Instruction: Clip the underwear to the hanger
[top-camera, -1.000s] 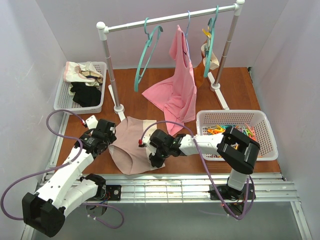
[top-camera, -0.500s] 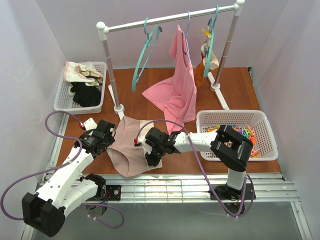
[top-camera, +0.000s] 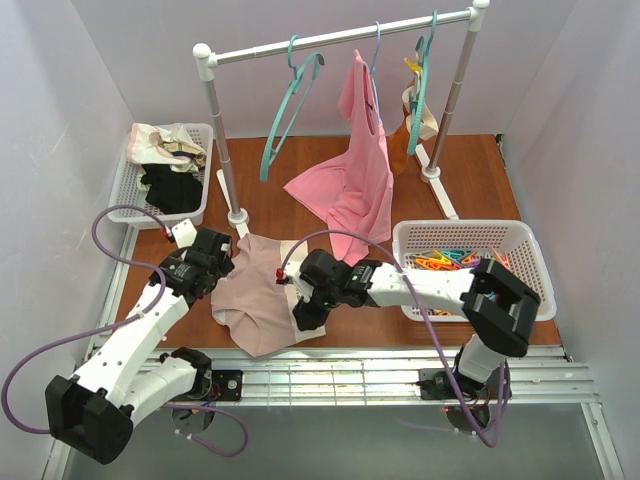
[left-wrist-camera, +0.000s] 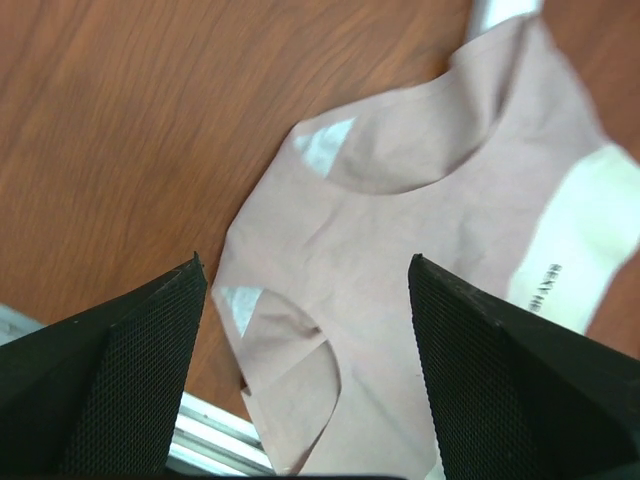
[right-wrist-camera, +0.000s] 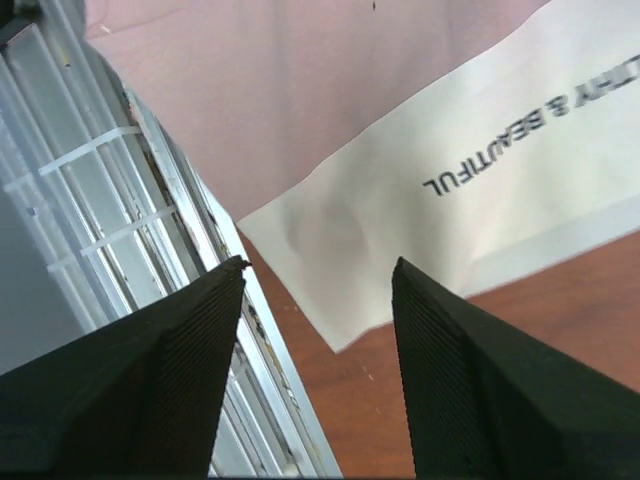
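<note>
The underwear (top-camera: 262, 295) lies spread flat on the brown table near its front edge, pale pink with a cream strip (right-wrist-camera: 470, 170) bearing printed letters. Just over its left side hovers my left gripper (top-camera: 213, 276), open; in the left wrist view the fabric (left-wrist-camera: 400, 250) lies below the open gripper (left-wrist-camera: 306, 262), untouched. At the fabric's right corner my right gripper (top-camera: 308, 312) is open too. The right wrist view shows that gripper (right-wrist-camera: 320, 262) straddling the strip's corner with nothing held. The teal hanger (top-camera: 285, 115) hangs on the rack's rod (top-camera: 330, 38) at the back.
A white basket (top-camera: 470, 226) of coloured clips stands at the right, and a basket (top-camera: 160, 218) of clothes at the back left. A bright pink top (top-camera: 355, 170) and another teal hanger (top-camera: 420, 90) hang on the rack. A metal rail (top-camera: 380, 360) borders the table's front.
Both grippers have opened and let go of the underwear, which now lies flat on the table, a little further left than a second ago.
</note>
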